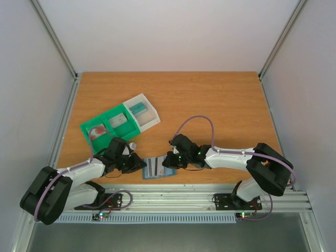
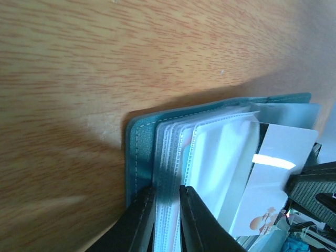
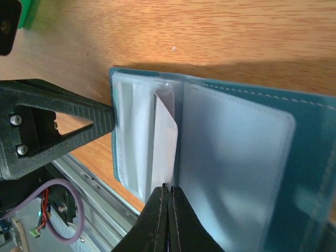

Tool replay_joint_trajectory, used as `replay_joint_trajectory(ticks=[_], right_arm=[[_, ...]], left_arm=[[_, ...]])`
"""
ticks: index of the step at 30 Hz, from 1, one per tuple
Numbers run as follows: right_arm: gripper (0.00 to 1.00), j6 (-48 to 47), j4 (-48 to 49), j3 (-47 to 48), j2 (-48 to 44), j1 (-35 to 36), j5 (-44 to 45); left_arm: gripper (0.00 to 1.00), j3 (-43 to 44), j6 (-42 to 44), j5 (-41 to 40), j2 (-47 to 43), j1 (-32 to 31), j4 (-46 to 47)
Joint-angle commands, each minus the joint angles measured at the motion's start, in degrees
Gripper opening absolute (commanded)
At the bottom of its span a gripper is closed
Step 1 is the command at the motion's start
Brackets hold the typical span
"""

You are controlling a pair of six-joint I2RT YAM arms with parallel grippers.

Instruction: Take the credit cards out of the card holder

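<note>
The slate-blue card holder [image 1: 157, 168] lies open near the table's front edge, between my two grippers. My left gripper [image 1: 137, 164] is part open at the holder's left side; in the left wrist view the left gripper [image 2: 168, 190] straddles the stack of clear sleeves [image 2: 170, 157] beside the blue cover [image 2: 137, 152]. My right gripper [image 3: 168, 186] is shut on the edge of a whitish credit card [image 3: 165, 139] that stands partly out of a pocket of the card holder [image 3: 241, 173]. The same card [image 2: 275, 173] shows an orange-red mark in the left wrist view.
A green-and-clear compartment tray [image 1: 85, 127] lies behind the left arm, with a teal card [image 1: 139, 108] and a red-marked card [image 1: 97, 131] in its compartments. The metal rail [image 1: 184, 197] runs just in front of the holder. Frame posts stand at the back corners.
</note>
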Motion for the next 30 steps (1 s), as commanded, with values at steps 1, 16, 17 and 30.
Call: replay_joint_trajectory(ticks=[1, 16, 17, 30], right_arm=[[0.01, -2.9, -6.4, 1.1, -3.4, -0.3, 4.1], [0.01, -16.3, -19.6, 8.1, -13.8, -0.3, 9.3], [0.01, -17.7, -19.7, 8.4, -14.3, -0.3, 9.4], [0.01, -47.6, -13.6, 5.7, -25.5, 5.4, 29.1]], left_arm=[[0.16, 1.0, 0.8, -3.3, 0.3, -0.2, -3.4], [0.24, 5.2, 2.9, -2.7, -2.2, -0.2, -8.7], [0.26, 5.6, 2.8, -2.4, -2.5, -0.2, -8.9], [0.59, 14.1, -2.9, 0.7, -15.4, -0.2, -17.4]])
